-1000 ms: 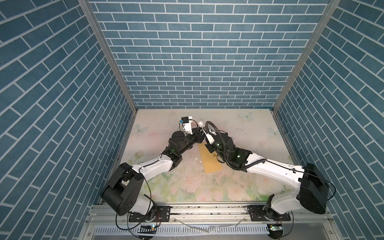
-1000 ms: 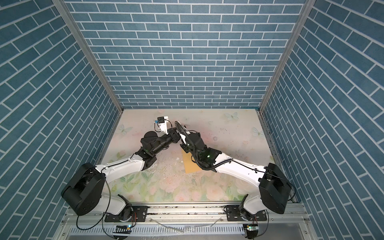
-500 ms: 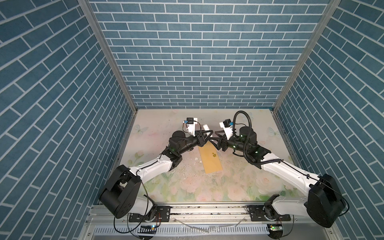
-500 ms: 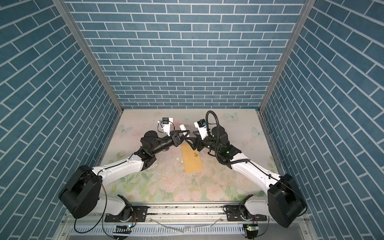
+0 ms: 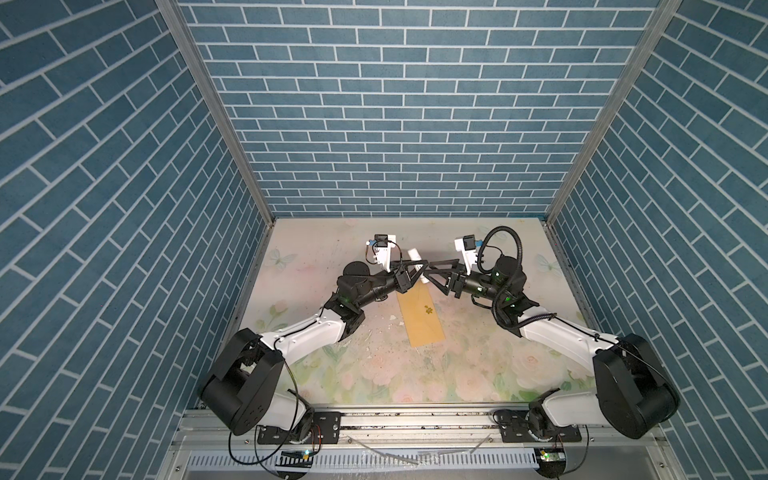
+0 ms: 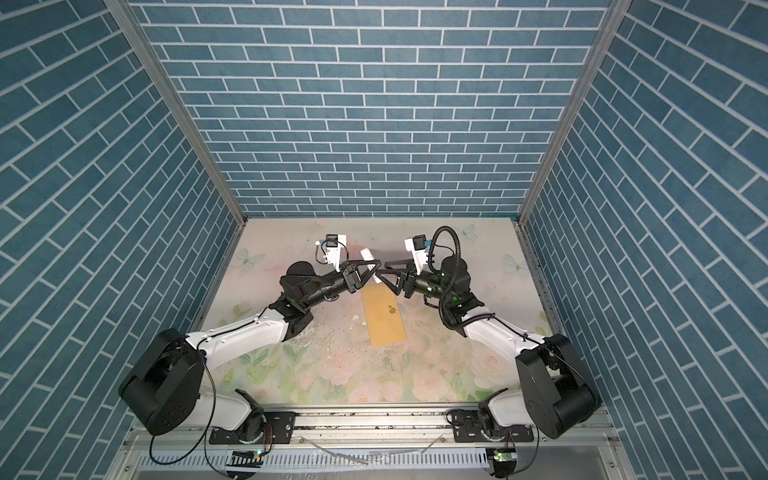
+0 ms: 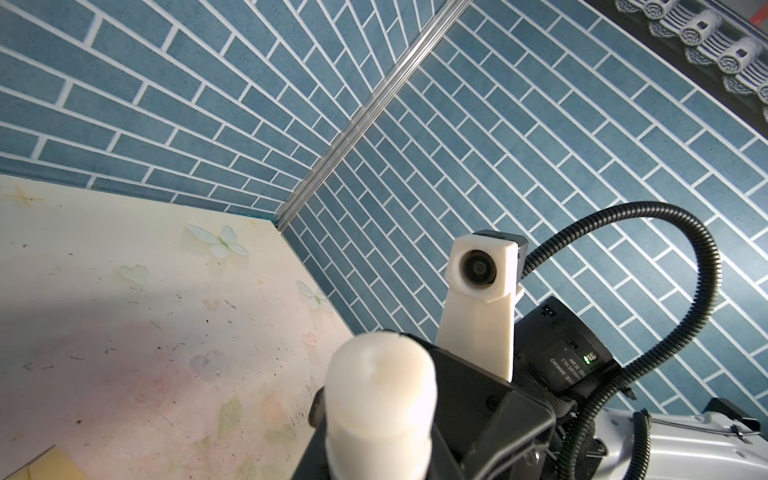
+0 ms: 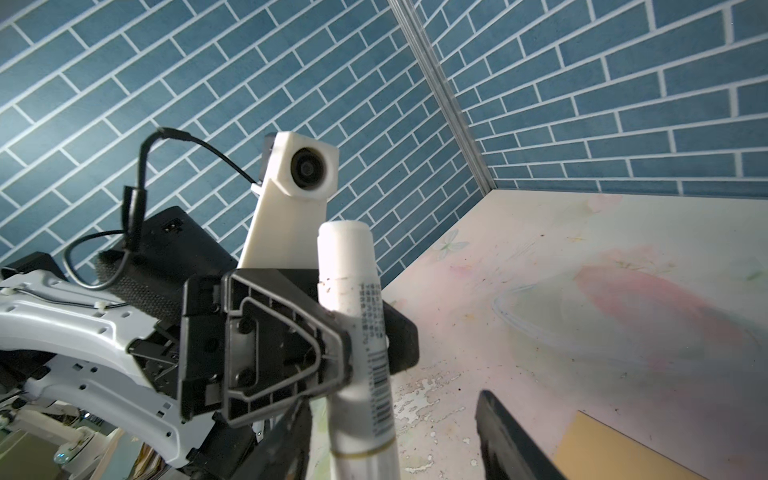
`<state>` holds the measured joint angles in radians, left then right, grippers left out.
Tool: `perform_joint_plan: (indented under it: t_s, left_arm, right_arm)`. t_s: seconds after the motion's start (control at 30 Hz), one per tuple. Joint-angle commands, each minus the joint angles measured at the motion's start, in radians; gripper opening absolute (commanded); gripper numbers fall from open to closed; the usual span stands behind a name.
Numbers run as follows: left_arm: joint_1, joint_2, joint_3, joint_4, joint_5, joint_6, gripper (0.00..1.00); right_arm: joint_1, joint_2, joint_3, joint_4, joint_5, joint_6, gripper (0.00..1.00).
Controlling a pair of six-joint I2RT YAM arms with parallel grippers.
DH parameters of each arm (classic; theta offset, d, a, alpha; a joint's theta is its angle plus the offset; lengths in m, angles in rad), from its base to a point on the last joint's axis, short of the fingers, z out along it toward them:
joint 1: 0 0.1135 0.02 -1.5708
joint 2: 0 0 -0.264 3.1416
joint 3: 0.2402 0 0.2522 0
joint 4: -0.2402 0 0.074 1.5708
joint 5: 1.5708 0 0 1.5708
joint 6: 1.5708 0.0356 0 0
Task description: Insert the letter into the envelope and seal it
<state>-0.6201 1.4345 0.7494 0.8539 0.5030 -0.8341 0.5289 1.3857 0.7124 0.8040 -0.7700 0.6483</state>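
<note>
The mustard-yellow envelope (image 5: 419,318) (image 6: 384,320) lies flat at the table's middle, flap folded down, with the gold emblem (image 5: 428,308) on top. One corner of the envelope (image 8: 615,449) shows in the right wrist view. The letter is hidden. Just beyond the envelope, my left gripper (image 5: 419,270) (image 6: 375,269) (image 8: 332,353) is shut on a white glue stick (image 5: 416,262) (image 7: 380,395) (image 8: 361,332) held upright above the table. My right gripper (image 5: 428,271) (image 8: 399,449) faces it tip to tip. It is open, with a finger on each side of the stick's lower end and a wide gap on one side.
White flakes and dark specks (image 5: 390,328) litter the floral mat (image 5: 478,361) left of the envelope. Blue brick walls close in the back and both sides. A metal rail (image 5: 415,419) runs along the front edge, where both arm bases sit.
My right arm has turned its gripper and its jaws have widened. It now meets the left gripper tip to tip. The left gripper has kept the stick and shifted slightly right.
</note>
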Motion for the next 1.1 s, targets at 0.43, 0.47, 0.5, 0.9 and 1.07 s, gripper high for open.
perform_joint_plan:
  t_s: [0.43,0.47,0.5,0.9,1.07]
  left_arm:
    - [0.001,0.001,0.029,0.046,0.016,-0.003,0.0]
    - [0.001,0.003,0.03,0.044,0.016,0.0,0.0]
    - [0.001,0.003,0.031,0.043,0.014,0.001,0.0]
    - [0.001,0.006,0.027,0.042,0.003,0.008,0.0]
    - [0.0,0.009,0.03,0.042,0.003,0.007,0.0]
  right_arm:
    - [-0.004,0.087,-0.007,0.211,-0.134,0.169,0.39]
    - [-0.004,0.085,-0.009,0.21,-0.135,0.169,0.38]
    - [-0.005,0.084,-0.01,0.207,-0.137,0.168,0.38]
    - [-0.003,0.097,-0.02,0.19,-0.146,0.169,0.39]
    - [-0.003,0.102,-0.014,0.189,-0.147,0.172,0.33]
